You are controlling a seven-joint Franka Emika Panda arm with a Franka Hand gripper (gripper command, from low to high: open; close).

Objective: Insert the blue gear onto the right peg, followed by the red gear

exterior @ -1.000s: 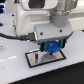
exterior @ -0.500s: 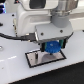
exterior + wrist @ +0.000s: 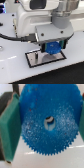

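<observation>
The blue gear (image 3: 52,49) hangs over the right end of the light, black-rimmed plate (image 3: 33,62), held by my gripper (image 3: 51,48). In the wrist view the blue gear (image 3: 47,123) fills most of the picture, its toothed edge and central hole showing. The green pads (image 3: 9,126) press on its two sides, so my gripper (image 3: 45,123) is shut on it. The right peg is hidden under the gear and the hand. The red gear is out of view.
The plate lies on a white table (image 3: 70,72). The arm's white body (image 3: 30,20) fills the exterior view above the plate, and a dark cable (image 3: 12,36) loops at the exterior view's left.
The gripper has come down a little toward the plate with the blue gear still in it.
</observation>
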